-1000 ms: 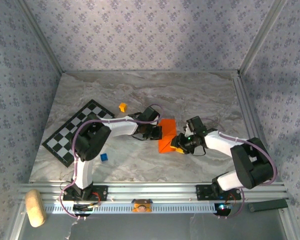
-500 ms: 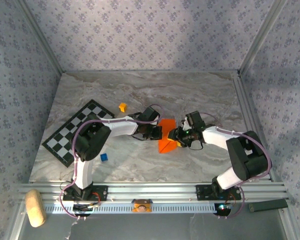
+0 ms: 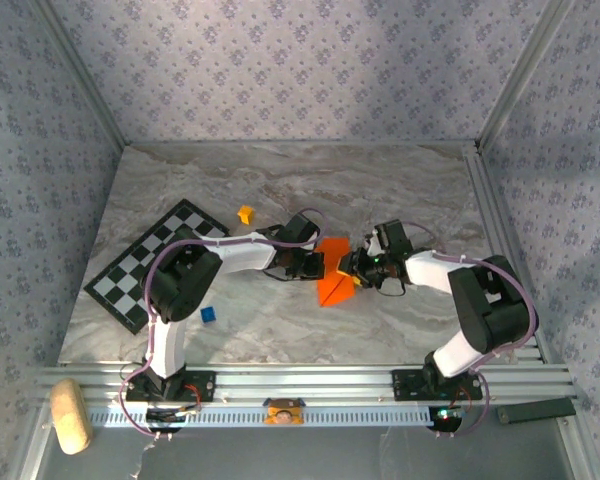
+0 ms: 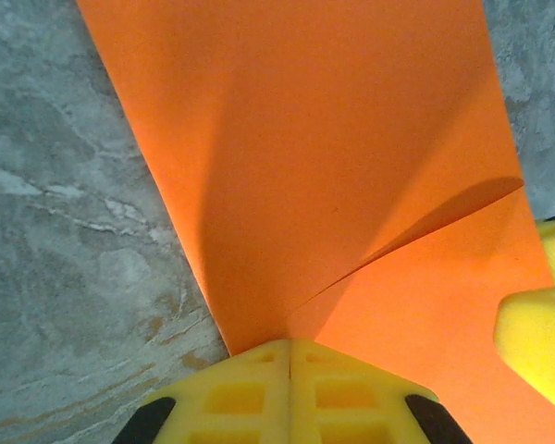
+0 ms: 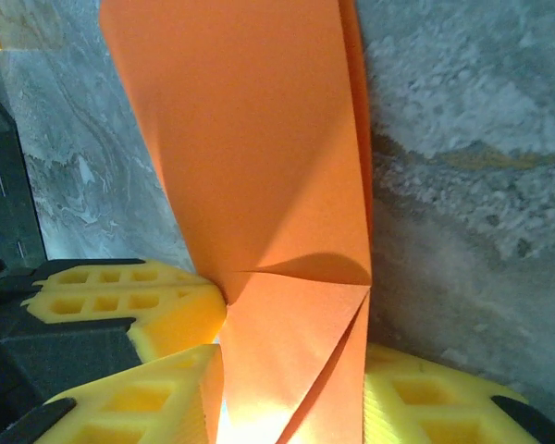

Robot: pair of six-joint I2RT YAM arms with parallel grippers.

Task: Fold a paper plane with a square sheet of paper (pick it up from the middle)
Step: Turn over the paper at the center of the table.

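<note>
Grey marble tabletop point(image 3: 400, 190), floral-patterned blue-grey walls point(image 3: 300, 70), aluminium frame rails point(image 3: 310, 380)

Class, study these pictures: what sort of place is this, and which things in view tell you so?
Probably a robot test booth, not a home: patterned walls enclose a marble-look table edged by an aluminium rail, with a checkered board beside the orange paper.

A bright orange creased sheet of thin paper point(image 3: 333, 275) lies on grey-veined marble tabletop point(image 3: 380, 190); a black-and-white checkered board point(image 3: 155, 262), a small yellow-orange cube point(image 3: 245, 213), a small blue cube point(image 3: 208, 314), yellow finger pads point(image 4: 291, 393).
</note>
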